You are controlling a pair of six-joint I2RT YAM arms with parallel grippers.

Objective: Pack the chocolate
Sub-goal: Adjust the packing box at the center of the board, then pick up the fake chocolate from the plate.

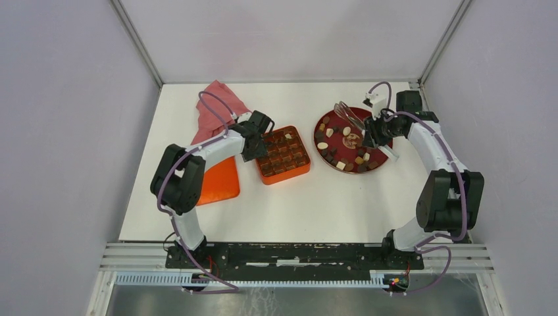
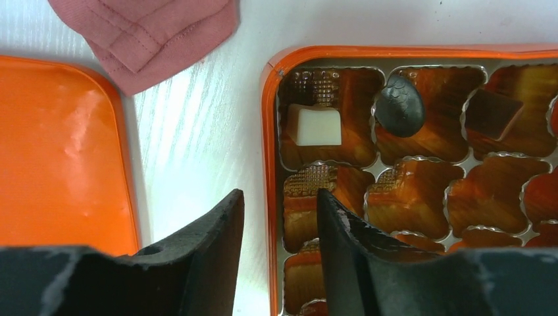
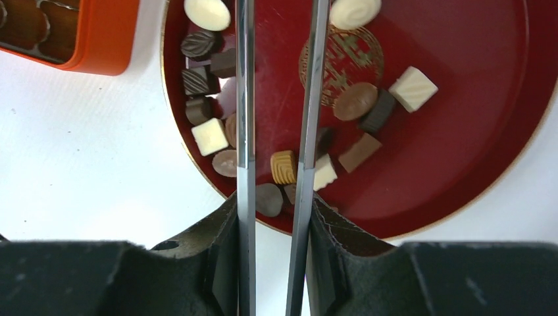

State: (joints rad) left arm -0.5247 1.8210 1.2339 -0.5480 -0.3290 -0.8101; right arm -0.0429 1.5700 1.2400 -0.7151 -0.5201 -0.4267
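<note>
The box [image 2: 268, 164] holds few chocolates [image 2: 314, 125], the plate [image 3: 460, 99] many; left gripper [image 2: 279, 195] is spread apart, right gripper [image 3: 273, 204] clamps tongs [image 3: 245, 99].

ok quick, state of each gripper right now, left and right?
Left gripper: open, holding nothing.
Right gripper: fingers closed on the thin silver metal tongs.

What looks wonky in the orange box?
The dark oval chocolate seems perched on the divider between two cells of the orange box, not down in one. The white piece beside it lies inside its cell.
</note>
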